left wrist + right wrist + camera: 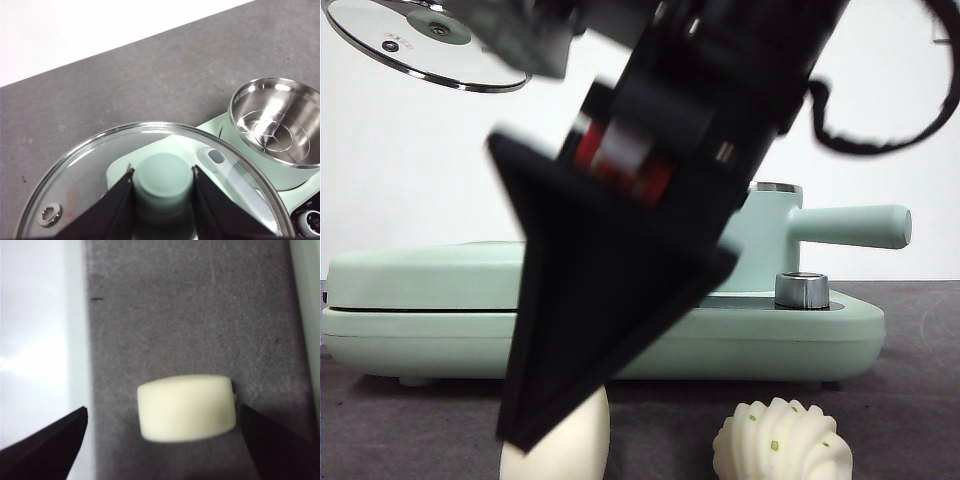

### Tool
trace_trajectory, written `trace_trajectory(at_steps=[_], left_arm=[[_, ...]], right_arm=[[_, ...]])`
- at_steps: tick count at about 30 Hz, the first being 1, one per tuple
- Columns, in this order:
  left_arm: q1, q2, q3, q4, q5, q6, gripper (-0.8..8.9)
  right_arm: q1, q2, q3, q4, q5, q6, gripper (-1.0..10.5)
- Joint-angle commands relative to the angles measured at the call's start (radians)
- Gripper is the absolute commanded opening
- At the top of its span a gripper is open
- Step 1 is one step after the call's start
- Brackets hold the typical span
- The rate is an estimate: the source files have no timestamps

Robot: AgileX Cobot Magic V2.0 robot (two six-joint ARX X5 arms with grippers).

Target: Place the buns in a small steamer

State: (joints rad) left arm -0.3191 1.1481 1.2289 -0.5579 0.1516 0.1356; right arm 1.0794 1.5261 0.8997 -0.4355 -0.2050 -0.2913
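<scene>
I hold the glass lid (150, 180) aloft by its knob (164, 181), left end effector (163, 175) clamped on it, leaving the small steamer (274, 131) uncovered. Right end effector (162, 440) hangs jaws apart astride the smooth bun (186, 407) on the desk (200, 310); I should centre, descend, close gently. That bun is cream-white, unmarked; the ridged bun (782, 442) lies beside it.

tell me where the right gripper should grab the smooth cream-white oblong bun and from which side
Across its middle, from straight above. The smooth cream-white oblong bun lies on the grey table with both sides free, and the right gripper is open above it with one jaw either side. A light squeeze is probably best, since it looks soft.
</scene>
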Motion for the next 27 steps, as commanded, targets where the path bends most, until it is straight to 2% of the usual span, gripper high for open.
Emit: trace_trajectory(at_steps=[1, 10, 16, 27], left_arm=[[0.001, -0.004, 0.017, 0.025, -0.002, 0.013, 0.15], [0.002, -0.004, 0.017, 0.026, -0.002, 0.029, 0.16], [0.005, -0.004, 0.017, 0.026, -0.002, 0.029, 0.16], [0.006, -0.004, 0.017, 0.026, -0.002, 0.029, 0.16]], right_arm=[[0.014, 0.042, 0.017, 0.032, 0.008, -0.008, 4.8], [0.014, 0.104, 0.017, 0.035, 0.052, -0.008, 4.1], [0.017, 0.114, 0.017, 0.022, 0.050, 0.006, 3.0], [0.018, 0.019, 0.032, -0.026, 0.049, 0.167, 3.0]])
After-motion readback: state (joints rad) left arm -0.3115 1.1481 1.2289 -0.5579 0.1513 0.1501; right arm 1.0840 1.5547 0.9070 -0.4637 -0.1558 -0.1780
